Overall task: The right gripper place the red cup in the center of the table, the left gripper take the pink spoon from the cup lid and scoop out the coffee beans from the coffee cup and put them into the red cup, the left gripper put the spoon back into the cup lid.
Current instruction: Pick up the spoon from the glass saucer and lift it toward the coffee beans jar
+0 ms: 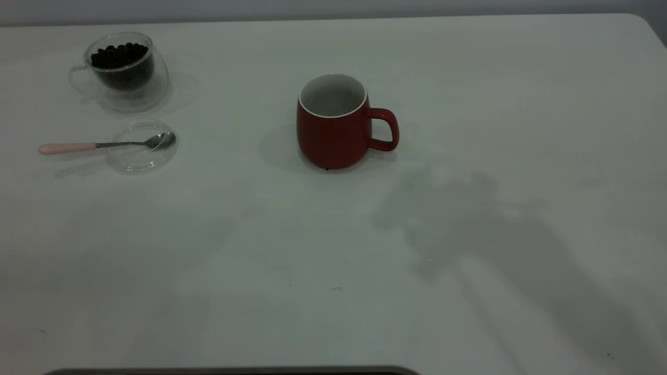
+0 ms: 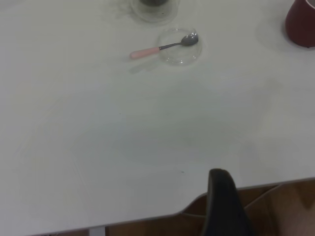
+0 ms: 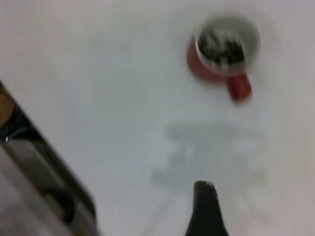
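Far left of the surface (image 1: 469, 78), exterior view: the coffee cup (image 1: 122, 70), clear glass, stands upright at the back corner holding the coffee beans (image 1: 119, 54). Just in front of it and apart from it lies the cup lid (image 1: 141, 147), flat on the surface. The pink spoon (image 1: 104, 144) rests across the lid, its silver bowl on the glass and its pink handle reaching off the lid toward the left edge of the surface, roughly level.

Centre: the red cup (image 1: 333, 125) stands upright near the middle of the surface, handle toward the right, well apart from the glass pieces. From the exterior view its white interior looks empty; the blurred right wrist view shows dark patches inside, which are coffee beans.

Right: only an arm's shadow falls on the surface in front of the red cup; neither arm appears in the exterior view. The left gripper (image 2: 224, 206) shows in its wrist view as one dark tip over the near edge of the surface, well short of the spoon. The right gripper (image 3: 205, 209) shows likewise as one dark tip, above the surface and clear of the red cup. Whether either set of fingers is open or closed cannot be told, though nothing is seen held by them.

Step in hand, as judged: the beans are already in the red cup and the spoon is back on the lid, so the arms only withdraw.
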Controlling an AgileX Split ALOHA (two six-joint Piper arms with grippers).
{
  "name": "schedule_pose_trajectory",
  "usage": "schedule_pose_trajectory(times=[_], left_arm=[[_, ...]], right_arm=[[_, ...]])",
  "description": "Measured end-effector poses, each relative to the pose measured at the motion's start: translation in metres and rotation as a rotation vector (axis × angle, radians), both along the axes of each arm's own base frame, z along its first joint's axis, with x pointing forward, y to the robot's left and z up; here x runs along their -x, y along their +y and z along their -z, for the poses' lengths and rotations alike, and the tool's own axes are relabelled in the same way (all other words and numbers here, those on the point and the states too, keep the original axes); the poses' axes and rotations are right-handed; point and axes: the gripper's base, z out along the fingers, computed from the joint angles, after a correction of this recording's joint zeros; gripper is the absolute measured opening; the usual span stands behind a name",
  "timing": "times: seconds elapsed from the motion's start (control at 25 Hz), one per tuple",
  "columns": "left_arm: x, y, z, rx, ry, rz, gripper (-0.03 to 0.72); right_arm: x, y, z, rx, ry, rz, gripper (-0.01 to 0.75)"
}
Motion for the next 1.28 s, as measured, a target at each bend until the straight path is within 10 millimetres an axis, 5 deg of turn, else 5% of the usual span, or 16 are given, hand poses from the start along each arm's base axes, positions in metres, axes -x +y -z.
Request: schedule_pose_trajectory(times=[0.2, 0.6, 0.92, 1.28], left_arm=[[0.0, 0.0, 0.0, 0.0, 0.0, 0.0, 0.505], [0.0, 0.0, 0.0, 0.0, 0.0, 0.0, 0.505], [0.0, 0.0, 0.0, 0.0, 0.0, 0.0, 0.505], [0.0, 0.0, 0.0, 0.0, 0.0, 0.0, 0.505]], right_arm=[[0.061, -0.037, -0.014, 0.007, 0.015, 0.097, 0.596], [0.168, -0.098, -0.002, -0.06, -0.063, 0.19, 0.596], [0.215, -0.131, 0.018, -0.122, -0.142, 0.341, 0.594], [0.243, -0.154, 0.036, -0.163, -0.26, 0.598, 0.592]])
